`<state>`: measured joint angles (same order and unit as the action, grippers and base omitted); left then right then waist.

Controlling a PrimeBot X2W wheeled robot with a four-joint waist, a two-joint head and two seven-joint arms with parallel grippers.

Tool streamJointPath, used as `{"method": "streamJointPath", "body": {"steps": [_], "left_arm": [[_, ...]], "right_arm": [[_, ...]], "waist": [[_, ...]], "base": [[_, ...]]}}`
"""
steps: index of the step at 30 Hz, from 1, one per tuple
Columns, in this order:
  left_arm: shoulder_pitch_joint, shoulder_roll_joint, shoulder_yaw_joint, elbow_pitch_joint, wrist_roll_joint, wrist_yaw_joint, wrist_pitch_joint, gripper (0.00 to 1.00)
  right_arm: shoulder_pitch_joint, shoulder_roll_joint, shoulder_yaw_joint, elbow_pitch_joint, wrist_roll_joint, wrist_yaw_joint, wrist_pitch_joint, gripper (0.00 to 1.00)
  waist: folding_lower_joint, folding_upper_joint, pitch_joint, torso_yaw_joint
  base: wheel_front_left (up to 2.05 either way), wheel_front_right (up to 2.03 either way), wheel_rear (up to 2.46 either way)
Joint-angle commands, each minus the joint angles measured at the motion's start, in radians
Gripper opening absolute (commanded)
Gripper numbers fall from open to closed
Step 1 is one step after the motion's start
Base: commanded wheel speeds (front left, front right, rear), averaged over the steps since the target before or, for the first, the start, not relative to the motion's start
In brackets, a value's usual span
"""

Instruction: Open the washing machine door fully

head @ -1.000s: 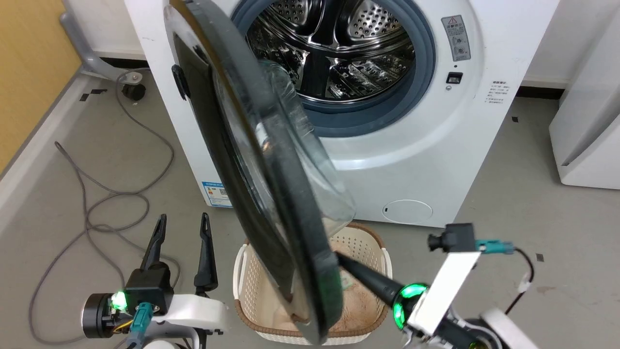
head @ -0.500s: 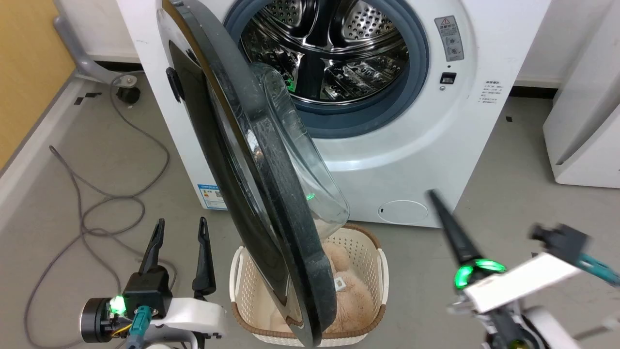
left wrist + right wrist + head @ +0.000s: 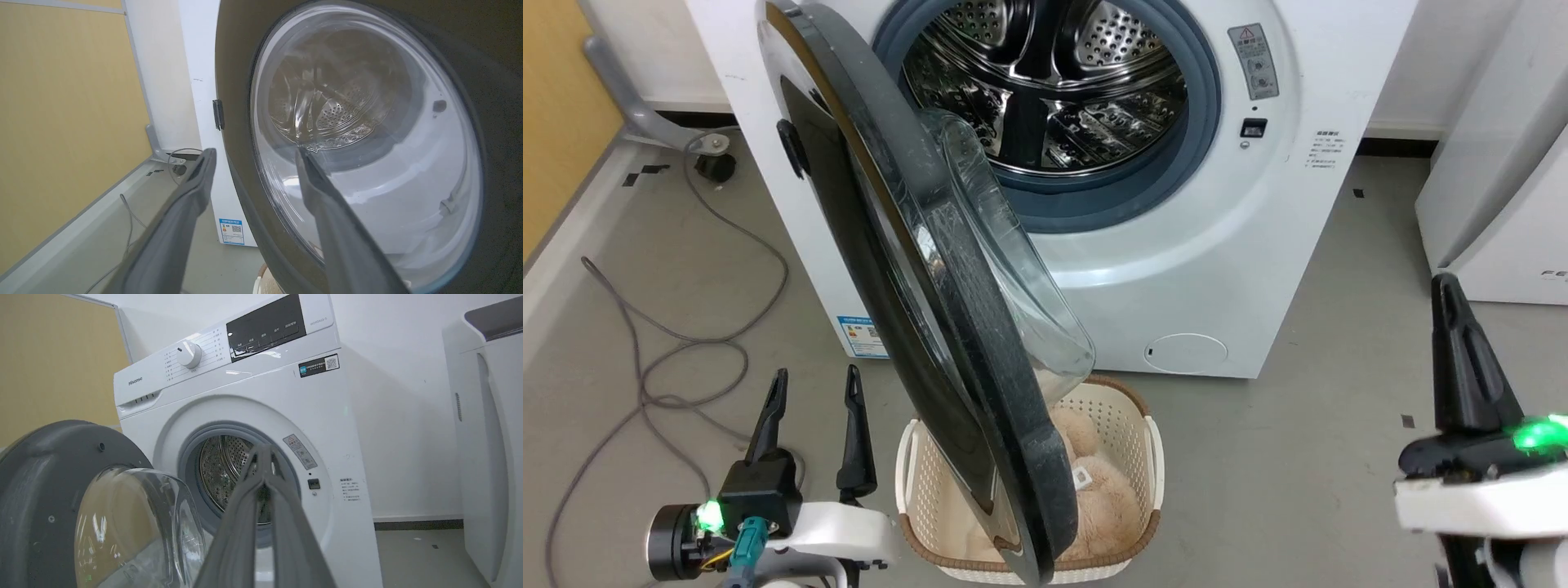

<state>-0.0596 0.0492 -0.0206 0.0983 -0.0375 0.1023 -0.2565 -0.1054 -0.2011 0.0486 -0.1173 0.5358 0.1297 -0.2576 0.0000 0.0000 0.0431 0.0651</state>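
R end effector (image 3: 1447, 286), pressed together, swung off washing machine door (image 3: 980, 351) over grey floor (image 3: 1298, 457); L end effector (image 3: 817, 376) spread.

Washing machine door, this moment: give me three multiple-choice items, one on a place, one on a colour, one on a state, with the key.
1. Where is the basket relative to the washing machine?
A. On top of it.
B. On the floor in front of it, under the open washing machine door's lower edge.
C. Inside its drum.

2. What colour is the label at the machine's lower front corner?
A. Red.
B. Blue.
C. Green.

3. How do the right gripper's jaws stand?
A. Wide open.
B. Shut on the door's rim.
C. Shut, holding nothing.

Key:
1 B, the head view shows it on the grey floor below the door.
2 B, the sticker is blue with white print.
3 C, the right wrist view shows the fingers meeting at their tips, away from the door.
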Motion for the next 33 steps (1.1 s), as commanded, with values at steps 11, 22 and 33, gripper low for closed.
{"method": "streamJointPath", "body": {"steps": [11, 22, 33], "left_arm": [[0.014, 0.001, -0.002, -0.004, 0.006, -0.003, -0.005, 1.0], [0.026, 0.001, -0.002, 0.001, 0.006, -0.004, -0.005, 1.0], [-0.006, 0.004, 0.027, -0.084, 0.008, 0.003, -0.005, 0.0]], "right_arm": [[0.173, 0.108, -0.071, 0.026, -0.422, 0.001, -0.004, 0.0], [0.196, 0.146, -0.097, 0.102, -0.425, 0.001, -0.004, 1.0], [0.202, 0.15, -0.107, 0.117, -0.432, 0.001, -0.004, 1.0]], "waist": [[0.0, 0.0, -0.008, -0.001], [0.0, 0.0, -0.022, -0.002], [0.0, 0.0, -0.033, 0.004]], "base": [[0.0, 0.0, 0.0], [0.0, 0.0, 0.0], [0.0, 0.0, 0.0]]}}
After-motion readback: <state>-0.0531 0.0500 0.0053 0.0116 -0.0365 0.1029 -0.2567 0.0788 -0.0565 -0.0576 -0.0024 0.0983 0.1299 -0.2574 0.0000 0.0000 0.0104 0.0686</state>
